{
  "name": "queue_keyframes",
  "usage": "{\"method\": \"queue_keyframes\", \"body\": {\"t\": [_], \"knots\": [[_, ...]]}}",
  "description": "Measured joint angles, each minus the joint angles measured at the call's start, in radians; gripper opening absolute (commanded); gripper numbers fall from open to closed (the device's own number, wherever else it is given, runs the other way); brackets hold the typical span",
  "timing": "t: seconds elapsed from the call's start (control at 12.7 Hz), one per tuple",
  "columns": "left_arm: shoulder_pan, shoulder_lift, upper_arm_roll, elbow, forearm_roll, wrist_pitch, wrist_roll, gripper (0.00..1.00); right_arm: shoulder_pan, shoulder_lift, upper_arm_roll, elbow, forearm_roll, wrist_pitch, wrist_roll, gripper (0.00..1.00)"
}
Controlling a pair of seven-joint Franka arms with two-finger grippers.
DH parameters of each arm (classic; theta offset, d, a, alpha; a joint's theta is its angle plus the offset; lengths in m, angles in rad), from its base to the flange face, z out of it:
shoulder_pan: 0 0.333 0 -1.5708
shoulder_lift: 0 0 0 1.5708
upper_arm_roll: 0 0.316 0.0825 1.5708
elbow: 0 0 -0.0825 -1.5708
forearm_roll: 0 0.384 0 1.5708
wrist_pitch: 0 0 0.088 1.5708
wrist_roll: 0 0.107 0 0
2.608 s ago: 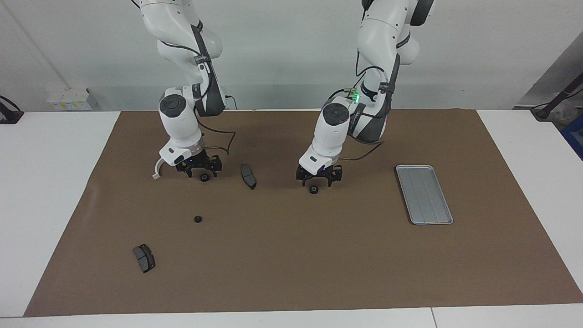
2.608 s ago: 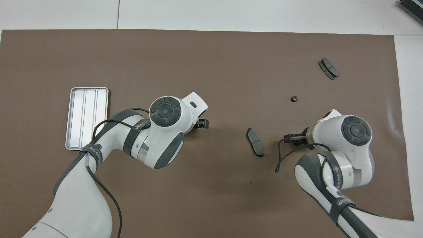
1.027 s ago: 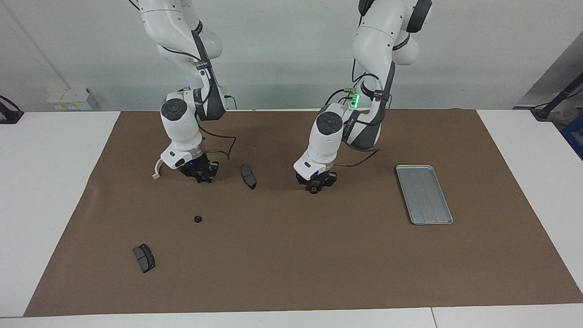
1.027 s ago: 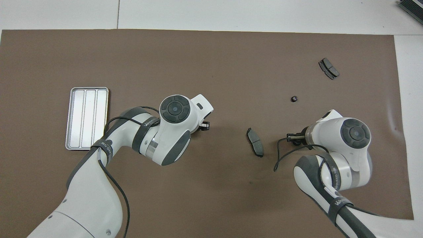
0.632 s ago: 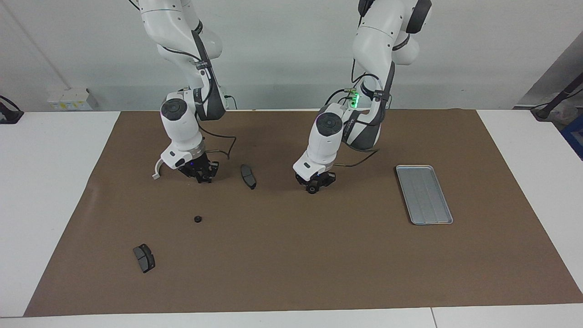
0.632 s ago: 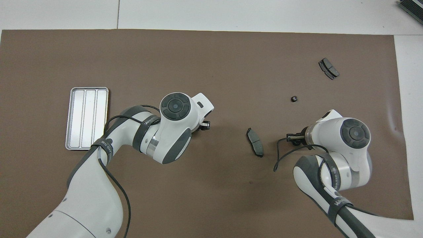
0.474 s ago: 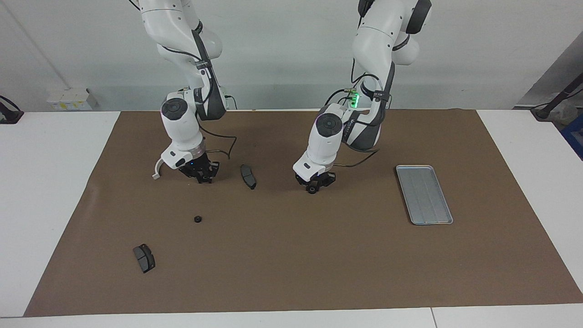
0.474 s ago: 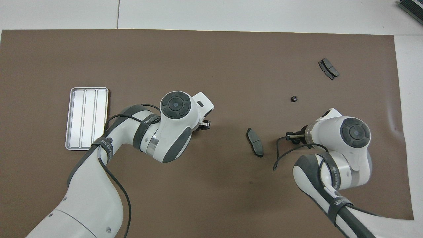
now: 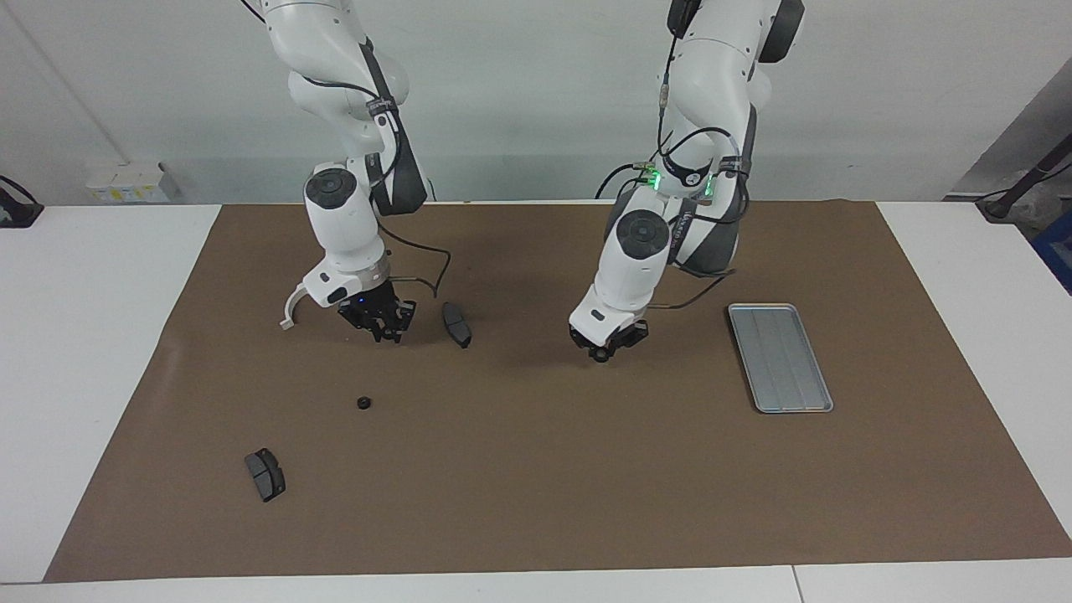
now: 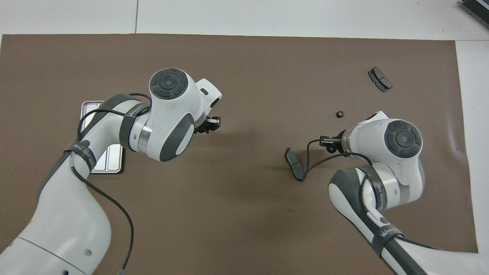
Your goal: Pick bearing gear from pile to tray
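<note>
My left gripper (image 9: 603, 352) hangs just above the brown mat, between a brake pad and the tray, shut on a small black bearing gear (image 9: 602, 356) at its fingertips. In the overhead view the left gripper (image 10: 213, 124) points away from the tray (image 10: 88, 109), which the left arm partly covers. My right gripper (image 9: 388, 332) is raised over the mat beside the white half-ring bracket (image 9: 289, 310), shut on another gear that its fingers mostly hide. One loose gear (image 9: 363, 403) lies on the mat, farther from the robots. The silver tray (image 9: 779, 356) holds nothing.
One dark brake pad (image 9: 456, 324) lies between the two grippers. A second brake pad (image 9: 265, 474) lies toward the right arm's end, farther from the robots than the loose gear. The brown mat (image 9: 536, 469) covers most of the table.
Both grippers closed on the gears beneath them and lifted off the mat. The left arm has swung toward the tray with its gear; the right has risen slightly.
</note>
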Motion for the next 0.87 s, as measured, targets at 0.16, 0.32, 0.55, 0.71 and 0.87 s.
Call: {"method": "queue_keyframes", "body": {"t": [0.16,0.32,0.55,0.71,0.87], "knots": [[0.071,-0.011,0.005,0.004,0.000,-0.037,0.101,0.00,0.058,0.039,0.001,0.090,0.000,-0.053,0.107,0.00],[0.181,-0.040,0.010,0.005,0.000,-0.087,0.271,0.00,0.125,0.095,0.002,0.199,0.000,-0.096,0.221,0.00],[0.347,-0.086,0.013,-0.023,0.000,-0.117,0.539,0.01,0.215,0.199,0.002,0.361,-0.001,-0.147,0.386,0.00],[0.411,-0.095,0.014,-0.061,0.001,-0.095,0.658,0.01,0.287,0.298,0.002,0.495,-0.021,-0.198,0.509,0.00],[0.456,-0.103,0.014,-0.117,0.001,-0.014,0.720,0.01,0.348,0.400,0.002,0.614,-0.058,-0.225,0.622,0.00]]}}
